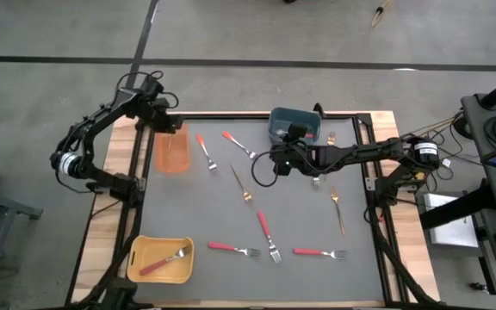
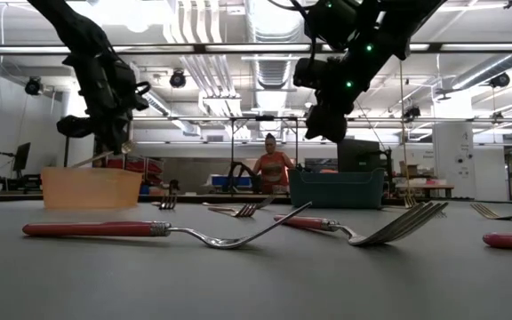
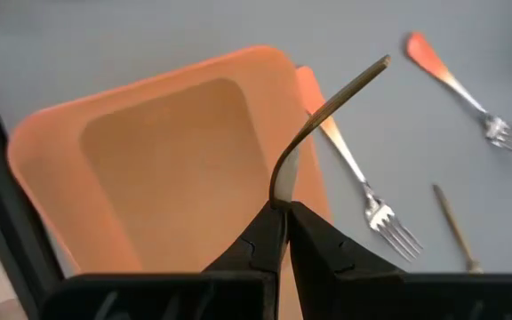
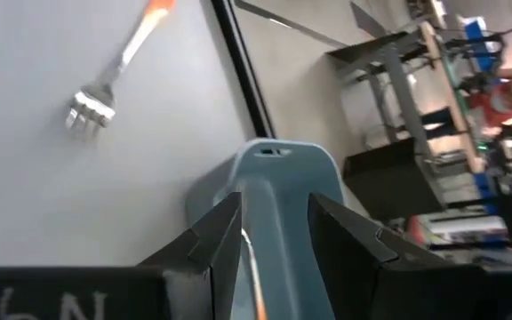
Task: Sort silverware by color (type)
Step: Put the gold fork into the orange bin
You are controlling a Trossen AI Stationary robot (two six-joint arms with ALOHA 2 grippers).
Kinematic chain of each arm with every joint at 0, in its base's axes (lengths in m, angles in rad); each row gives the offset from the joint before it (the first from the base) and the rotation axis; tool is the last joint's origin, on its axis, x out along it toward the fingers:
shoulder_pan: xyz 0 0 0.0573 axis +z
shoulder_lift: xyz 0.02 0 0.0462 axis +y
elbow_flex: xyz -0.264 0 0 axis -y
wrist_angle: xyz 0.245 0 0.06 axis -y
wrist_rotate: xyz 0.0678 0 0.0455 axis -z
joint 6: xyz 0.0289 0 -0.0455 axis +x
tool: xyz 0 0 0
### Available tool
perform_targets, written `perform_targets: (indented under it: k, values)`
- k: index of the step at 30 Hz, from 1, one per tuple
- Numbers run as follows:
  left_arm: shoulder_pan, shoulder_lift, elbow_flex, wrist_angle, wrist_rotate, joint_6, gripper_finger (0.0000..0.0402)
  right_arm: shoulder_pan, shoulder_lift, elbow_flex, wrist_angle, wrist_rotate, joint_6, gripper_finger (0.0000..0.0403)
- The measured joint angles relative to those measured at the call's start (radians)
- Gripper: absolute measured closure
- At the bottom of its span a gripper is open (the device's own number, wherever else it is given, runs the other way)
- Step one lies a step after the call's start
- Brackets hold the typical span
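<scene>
Holding a thin gold fork (image 3: 327,107) pinched between my shut left fingers (image 3: 265,240), I have my left gripper (image 1: 169,126) above the orange bin (image 1: 172,153) at the table's far left corner. The fork's long axis runs outward from my fingertips and bends partway, so its free end hangs over the inside of the bin, short of the orange-handled fork (image 3: 349,164) lying just beside that bin on the mat. The bin's open floor lies straight below the grip (as far as my wrist view tells), so I judge my left arm to be the one nearer a drop.

My right gripper (image 1: 284,160) hangs over the mat just in front of the blue-grey bin (image 1: 294,123). Its fingers (image 4: 216,236) stand part open, and I cannot tell whether anything sits between them; a thin pale streak shows in the gap. Another orange-handled fork (image 4: 114,76) lies well apart from it on the mat.

Red-handled forks (image 1: 231,249) lie along the near side, one in the yellow bin (image 1: 160,259).
</scene>
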Motion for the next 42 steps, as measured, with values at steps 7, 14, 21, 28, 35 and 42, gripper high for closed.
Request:
perform_targets:
  k: [7,14,21,28,35,42]
  values:
    - [-0.008,0.04,0.0,0.002,-0.021,-0.023,0.0401,-0.022,0.0,0.0,0.018,-0.06,0.019,0.0284]
    - [-0.008,0.088,-0.001,0.0,-0.022,-0.022,0.0401,-0.023,0.0,0.0,0.018,-0.06,0.019,0.0284]
    - [-0.008,0.099,-0.002,0.001,-0.023,-0.006,0.0401,-0.023,0.0,0.0,0.028,-0.06,0.026,0.0284]
    - [-0.008,0.108,-0.002,0.004,-0.023,-0.005,0.0401,-0.023,0.0,0.0,0.029,-0.06,0.026,0.0284]
    - [-0.008,0.132,-0.002,0.005,-0.024,-0.014,0.0401,-0.023,0.001,0.0,0.028,-0.06,0.026,0.0284]
    - [-0.008,0.16,-0.002,0.005,-0.024,-0.014,0.0401,-0.023,0.002,0.0,0.026,-0.06,0.026,0.0284]
